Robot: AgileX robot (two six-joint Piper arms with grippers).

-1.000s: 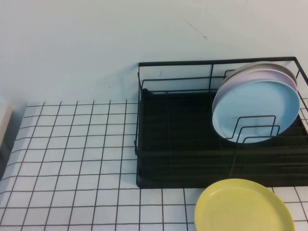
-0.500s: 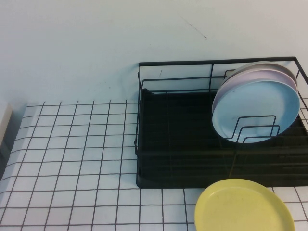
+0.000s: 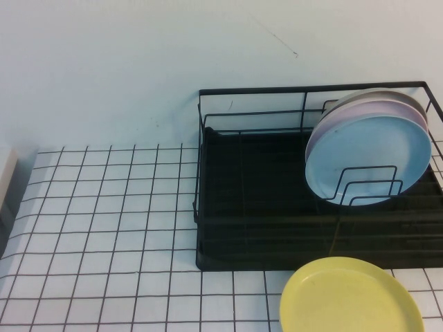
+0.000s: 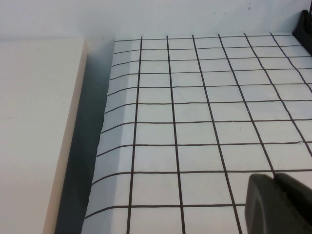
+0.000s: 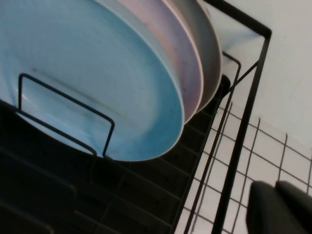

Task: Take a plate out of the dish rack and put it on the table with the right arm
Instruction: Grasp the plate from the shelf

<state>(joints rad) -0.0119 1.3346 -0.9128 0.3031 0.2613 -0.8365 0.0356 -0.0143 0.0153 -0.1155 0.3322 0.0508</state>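
The light-blue plate [image 3: 370, 155] stands upright in the wire holders at the right end of the black dish rack [image 3: 249, 207], as the front plate of a stack. It fills the upper left of the right wrist view [image 5: 83, 73], behind a wire loop of the rack [image 5: 243, 122]. My right gripper [image 5: 275, 184] shows only in its wrist view. It is shut and empty, outside the rack's end wall, above the gridded table [image 5: 273, 161]. My left gripper [image 4: 275, 176] is shut and empty, low over the table [image 4: 195, 107], far from the rack. Neither gripper shows in the high view.
A pale pink plate [image 3: 331, 124] and a greyish plate [image 3: 387, 95] stand behind the blue one. A yellow plate [image 3: 349, 297] lies flat on the table [image 3: 104, 228] in front of the rack. A beige surface [image 4: 34, 122] borders the table's left edge.
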